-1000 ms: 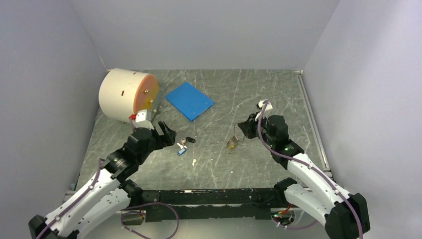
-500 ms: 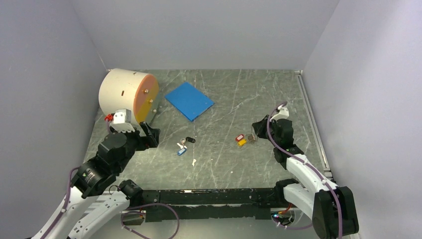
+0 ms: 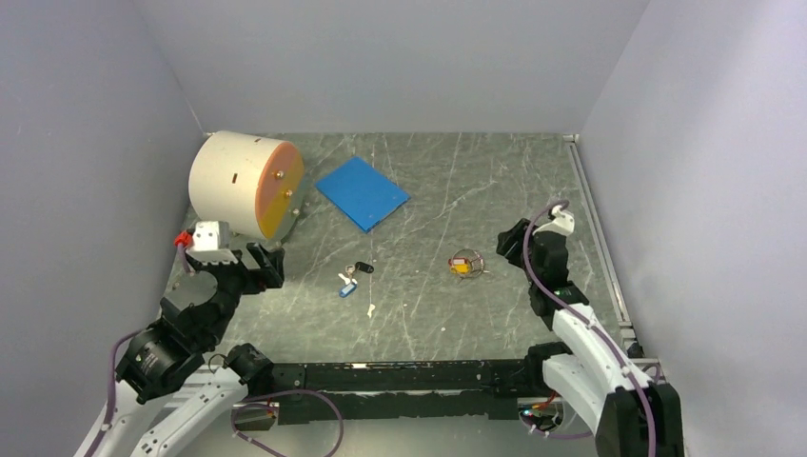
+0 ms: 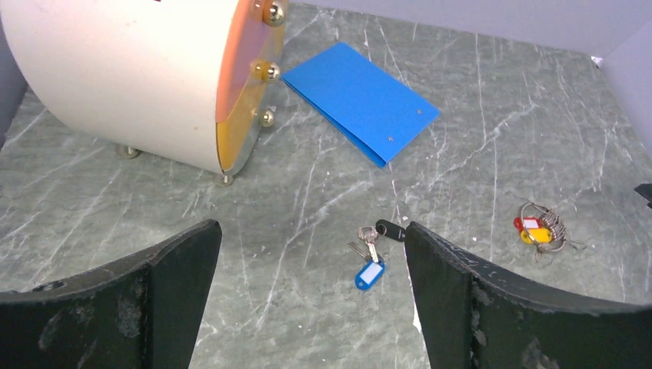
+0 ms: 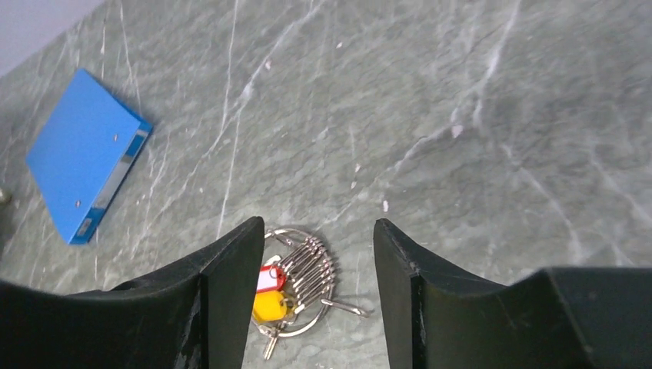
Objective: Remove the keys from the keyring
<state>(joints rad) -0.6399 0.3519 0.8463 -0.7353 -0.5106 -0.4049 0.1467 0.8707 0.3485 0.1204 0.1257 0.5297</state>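
Keyring ahead of my right jaws
The keyring (image 5: 296,288) lies flat on the bench (image 5: 500,115) just beyond my right jaws, parted and empty; my left jaws, wide and empty, sit nearer the black-headed key (image 4: 390,230).

Silver keyring (image 5: 311,264) — blue pad (image 3: 362,193), grey white-veined table (image 3: 428,314)

Soft, even light is falling from overhead onto the table (image 3: 428,314), casting only a faint shadow beneath the cylinder (image 3: 243,181) near the far left corner. Its brass studs (image 4: 270,71) are glinting in the left wrist view. The keyring (image 5: 311,269) is catching small highlights and showing sharply in the right wrist view.
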